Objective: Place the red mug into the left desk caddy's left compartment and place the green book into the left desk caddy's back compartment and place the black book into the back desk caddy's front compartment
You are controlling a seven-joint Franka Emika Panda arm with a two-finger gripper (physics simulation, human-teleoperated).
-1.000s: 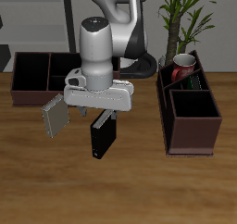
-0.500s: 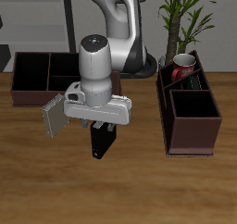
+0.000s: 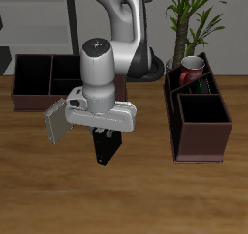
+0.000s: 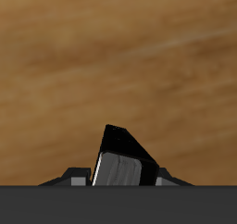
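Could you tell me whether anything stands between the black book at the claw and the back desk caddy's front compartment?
Nothing visible does. The black book stands on the table under the claw, and only bare wood lies between it and the back desk caddy. A gray book leans beside the claw, off that line.

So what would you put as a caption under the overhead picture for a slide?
Robot gripper closed on the upright black book at the wooden table's middle, red mug already in a desk caddy.
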